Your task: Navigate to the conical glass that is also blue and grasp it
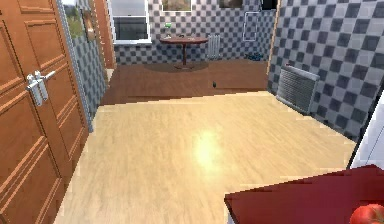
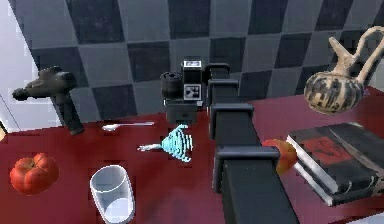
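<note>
Hanging over table [image 2: 62, 146], gripper [image 2: 180, 127] (bare floor [image 1: 200, 150] ahead).

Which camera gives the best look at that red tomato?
The arm side view: the tomato lies whole on the red table, left of a white cup. The forward view catches a red sliver of it at the bottom right corner.
</note>
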You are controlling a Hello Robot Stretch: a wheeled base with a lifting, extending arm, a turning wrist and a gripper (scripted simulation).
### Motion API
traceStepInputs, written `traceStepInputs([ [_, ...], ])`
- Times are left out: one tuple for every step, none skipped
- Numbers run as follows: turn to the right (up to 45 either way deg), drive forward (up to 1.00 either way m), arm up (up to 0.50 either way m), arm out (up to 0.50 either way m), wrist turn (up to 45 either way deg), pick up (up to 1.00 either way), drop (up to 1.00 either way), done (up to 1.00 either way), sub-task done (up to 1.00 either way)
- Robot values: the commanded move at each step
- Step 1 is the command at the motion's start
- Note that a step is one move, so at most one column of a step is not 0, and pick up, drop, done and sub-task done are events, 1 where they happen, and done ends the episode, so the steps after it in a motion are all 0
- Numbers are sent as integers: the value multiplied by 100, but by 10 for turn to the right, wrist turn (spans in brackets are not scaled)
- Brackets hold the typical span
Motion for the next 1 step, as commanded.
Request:
traceStepInputs([
  [0, 0, 0, -6, 0, 0, 0, 0, 0],
])
